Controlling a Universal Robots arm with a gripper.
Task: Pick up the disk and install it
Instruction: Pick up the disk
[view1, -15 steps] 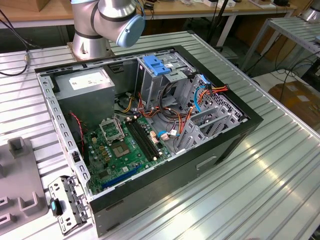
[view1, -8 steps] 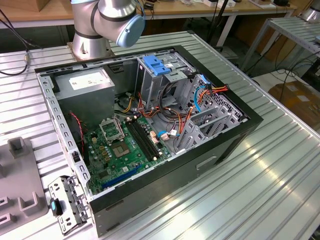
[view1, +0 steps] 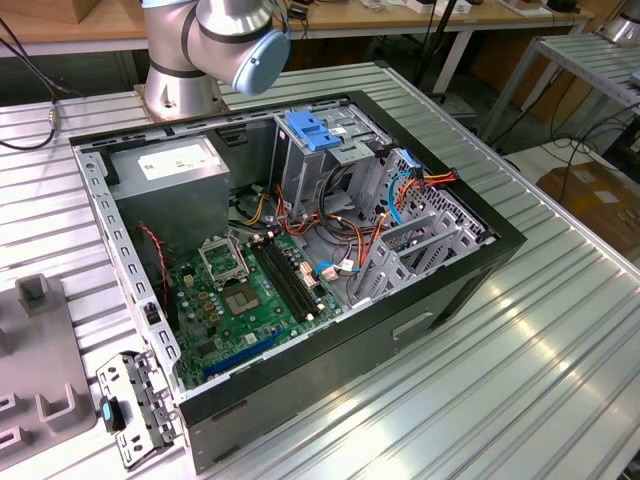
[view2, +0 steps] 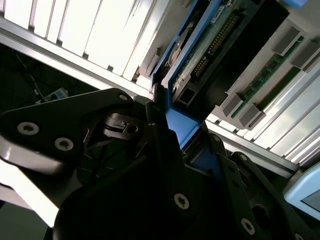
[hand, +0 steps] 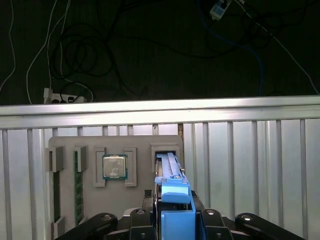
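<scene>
The disk (hand: 167, 167) stands on edge in a slot of a grey holder tray (hand: 65, 142), its blue side rail turned towards the camera in the first wrist view. The second wrist view shows its circuit-board face (view2: 200, 55) and blue rail edge. My gripper (hand: 175, 220) straddles the disk from above, shut on it. One black finger (view2: 156, 102) lies flat against the blue rail. The open computer case (view1: 300, 250) lies on its side in the middle of the exterior view, with a metal drive cage near its far end.
The tray also holds a processor chip (hand: 115, 166) and memory sticks (hand: 78, 185), close to the ribbed table's edge (hand: 160, 112). In the case are a grey power box (view1: 170, 165), a blue bracket (view1: 312, 132) and loose cables (view1: 400, 190). The arm's base (view1: 200, 50) stands behind it.
</scene>
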